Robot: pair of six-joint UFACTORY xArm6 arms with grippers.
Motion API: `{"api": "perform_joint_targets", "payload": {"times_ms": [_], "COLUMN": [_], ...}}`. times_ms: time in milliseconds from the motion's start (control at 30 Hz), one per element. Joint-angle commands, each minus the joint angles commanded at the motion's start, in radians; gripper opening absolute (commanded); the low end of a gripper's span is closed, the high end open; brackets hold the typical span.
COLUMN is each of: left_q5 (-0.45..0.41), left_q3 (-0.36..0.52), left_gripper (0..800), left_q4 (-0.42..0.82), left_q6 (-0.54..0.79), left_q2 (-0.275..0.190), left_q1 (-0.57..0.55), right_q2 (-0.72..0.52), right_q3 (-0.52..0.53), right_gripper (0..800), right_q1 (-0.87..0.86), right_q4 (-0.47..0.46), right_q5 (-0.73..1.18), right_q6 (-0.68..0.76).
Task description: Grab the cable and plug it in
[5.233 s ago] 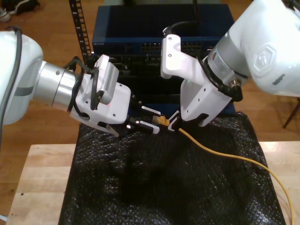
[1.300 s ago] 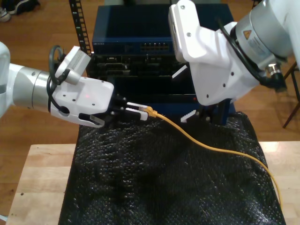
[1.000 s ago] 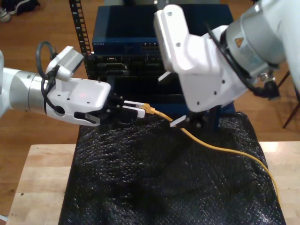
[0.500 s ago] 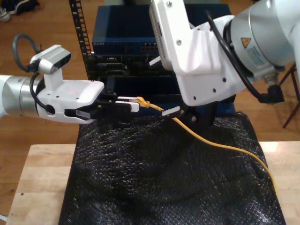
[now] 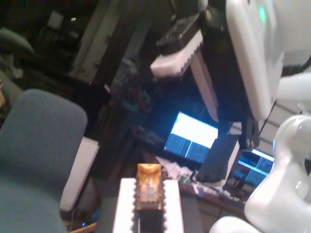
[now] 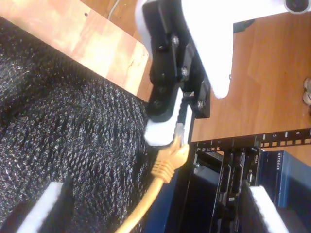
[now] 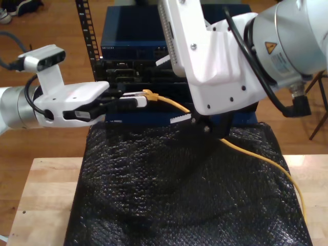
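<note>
The yellow-orange cable [image 7: 256, 154] runs from the exterior view's right edge up over the black mat to its plug [image 7: 148, 94]. My first gripper [image 7: 137, 99] is shut on the plug and holds it level in front of the dark rack. In the first wrist view the clear-tipped plug [image 5: 148, 191] sticks out between white pads. My second gripper [image 7: 171, 89] stands open around the cable just behind the plug, its serrated fingers [image 7: 179, 119] apart from it. The second wrist view shows the orange boot [image 6: 167, 162] in my first gripper [image 6: 170, 133].
A blue network switch [image 7: 133, 36] tops a rack of dark equipment [image 7: 128, 72] behind the table. A black bubbled mat [image 7: 174, 195] covers the wooden table [image 7: 46, 200]. A perforated rack rail [image 7: 87, 25] rises at the exterior view's upper left.
My first gripper has lifted the plug off the mat and up in front of the rack. My second gripper has let go, opened, and shifted toward the exterior view's left, around the cable.
</note>
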Motion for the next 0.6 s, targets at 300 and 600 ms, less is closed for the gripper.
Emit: {"api": "perform_joint_targets", "payload": {"times_ms": [300,600], "left_q5": [0.046,0.115], "left_q3": [0.012,0.014], "left_gripper": [32,32], "left_q4": [-0.005,-0.04], "left_q6": [-0.02,-0.021], "left_q2": [0.02,0.049], "left_q1": [0.0,0.0], "right_q2": [0.002,0.0], "right_q3": [0.021,0.037], "right_gripper": [772,770], "right_q1": [0.049,0.058], "right_q4": [0.002,0.0], "right_q5": [-0.095,-0.129], "right_q6": [-0.04,-0.043]}}
